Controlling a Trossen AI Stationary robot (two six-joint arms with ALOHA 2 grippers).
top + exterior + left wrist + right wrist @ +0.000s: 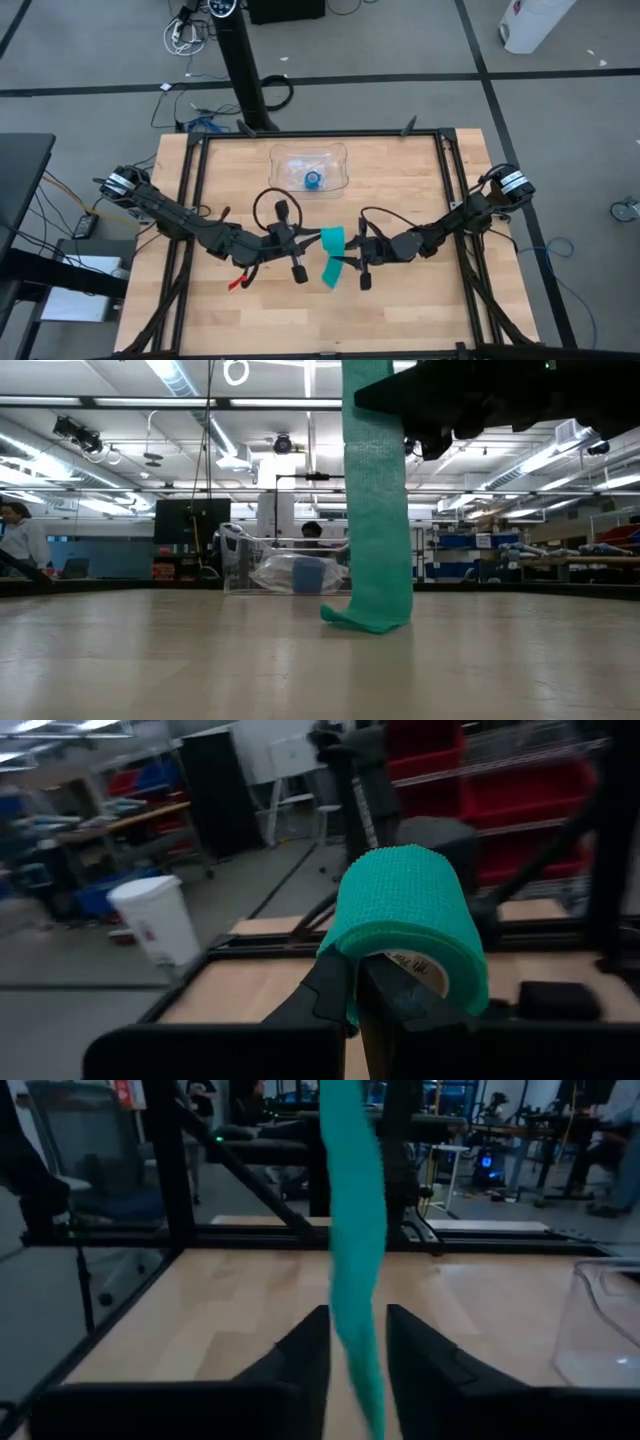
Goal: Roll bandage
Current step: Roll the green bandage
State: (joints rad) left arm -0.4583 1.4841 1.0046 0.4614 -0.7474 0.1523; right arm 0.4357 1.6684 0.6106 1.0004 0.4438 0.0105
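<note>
Bandage [377, 510]: a teal-green fabric strip hanging upright over the middle of the wooden table [400, 300], its lower end folded on the boards and its upper end wound into a roll [405, 915]. Left gripper [357, 982]: fingers clamped together on the roll's edge, holding it above the table. Right gripper [357, 1342]: fingers apart, one on each side of the hanging strip; contact with the fabric cannot be told. Clear plastic tray [338, 160]: near the far edge, containing a small bright-blue roll [313, 179].
</note>
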